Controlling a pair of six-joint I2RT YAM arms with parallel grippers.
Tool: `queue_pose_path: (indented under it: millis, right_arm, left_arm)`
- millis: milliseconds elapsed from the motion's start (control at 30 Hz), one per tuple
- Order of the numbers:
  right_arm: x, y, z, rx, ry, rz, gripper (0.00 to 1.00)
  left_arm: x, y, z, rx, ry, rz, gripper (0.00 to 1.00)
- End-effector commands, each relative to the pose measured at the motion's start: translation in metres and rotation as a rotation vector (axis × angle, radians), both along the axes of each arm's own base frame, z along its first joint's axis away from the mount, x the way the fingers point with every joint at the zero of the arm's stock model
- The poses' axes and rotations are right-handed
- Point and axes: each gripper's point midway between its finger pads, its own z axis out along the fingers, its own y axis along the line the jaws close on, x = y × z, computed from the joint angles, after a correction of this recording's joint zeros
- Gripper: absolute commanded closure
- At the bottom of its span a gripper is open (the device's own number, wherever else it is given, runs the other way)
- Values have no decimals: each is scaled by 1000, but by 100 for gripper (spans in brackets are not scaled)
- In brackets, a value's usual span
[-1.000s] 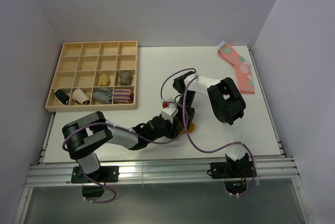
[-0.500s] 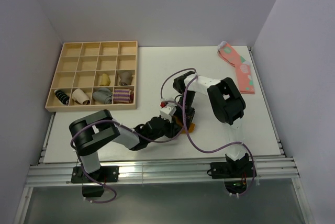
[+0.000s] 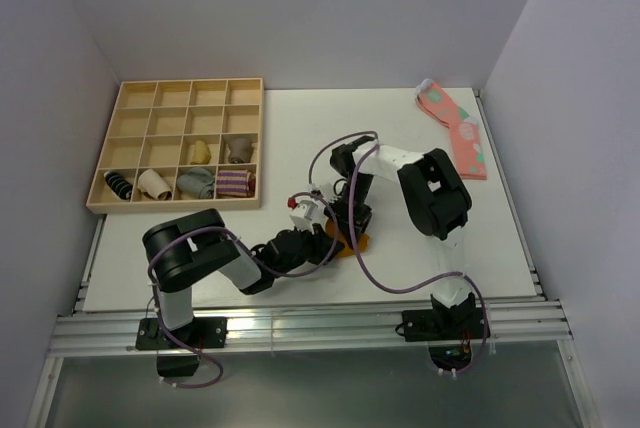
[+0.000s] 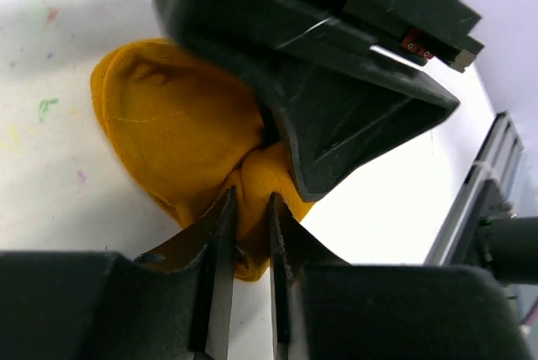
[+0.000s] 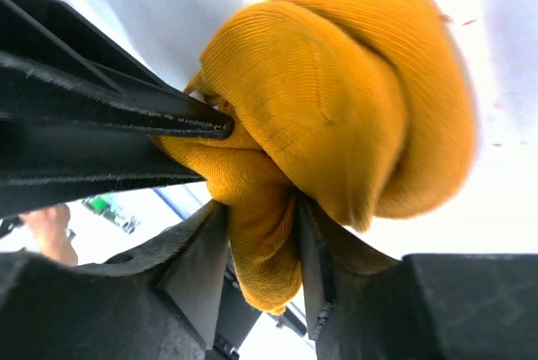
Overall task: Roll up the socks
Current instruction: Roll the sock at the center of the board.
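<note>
The ribbed mustard sock (image 5: 336,99) is a soft, bunched lump. Both the left pincer (image 4: 250,204) and right pincer (image 5: 256,221) pinch its folds.

Left arm (image 3: 190,251) and right arm (image 3: 432,196): black joints, white links, looping purple cables (image 3: 400,291). Left claw (image 4: 250,209) and right claw (image 5: 259,219): black, wedge-shaped.

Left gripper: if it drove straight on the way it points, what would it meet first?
The mustard sock fold the left gripper pinches; right behind that, probably the right gripper, though depth is unclear.
</note>
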Motion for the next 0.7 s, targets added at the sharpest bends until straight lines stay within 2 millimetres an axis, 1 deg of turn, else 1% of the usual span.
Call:
queue_pose_path:
  millis: [0,67,133,167,200,233,267,300,333,367,400,433,467,600,667]
  right_arm:
    - [53,29,-4,140,-249,-34,55]
    - [66,28,6,171,-280,-79,54]
    - [80,33,22,227,-333,-121,53]
    - [89,29,28,251,-354,-156,53]
    - [94,28,34,274,-363,-175,53]
    - [99,28,46,307,-384,-193,53]
    - [105,24,52,328,-405,-210,53]
    - [107,22,58,350,-420,-212,52]
    - [109,20,70,373,-455,-213,52]
    - [111,17,72,386,-479,-207,52]
    - [111,15,76,398,-501,-196,52]
    - [106,13,81,415,-525,-173,52]
    - [106,12,83,428,-546,-164,51]
    - [90,7,90,481,-576,-80,50]
    - [78,3,91,511,-583,-20,50]
  left_arm:
    - [-27,23,-53,108,178,-3,100]
    - [-29,24,-57,108,218,13,100]
    - [-30,28,-61,111,255,37,100]
    - [-30,29,-63,116,265,46,100]
    - [-30,30,-65,121,273,55,100]
    - [-31,32,-68,127,294,65,100]
    - [-32,33,-70,130,304,72,100]
    - [-33,34,-73,138,317,74,100]
    - [-34,35,-76,148,337,82,100]
    - [-34,36,-79,157,347,88,100]
    - [-35,37,-81,157,363,93,100]
    - [-36,37,-81,154,373,97,100]
    - [-37,39,-83,156,384,103,100]
    - [-38,47,-91,159,447,141,100]
    - [-38,51,-95,164,476,158,100]
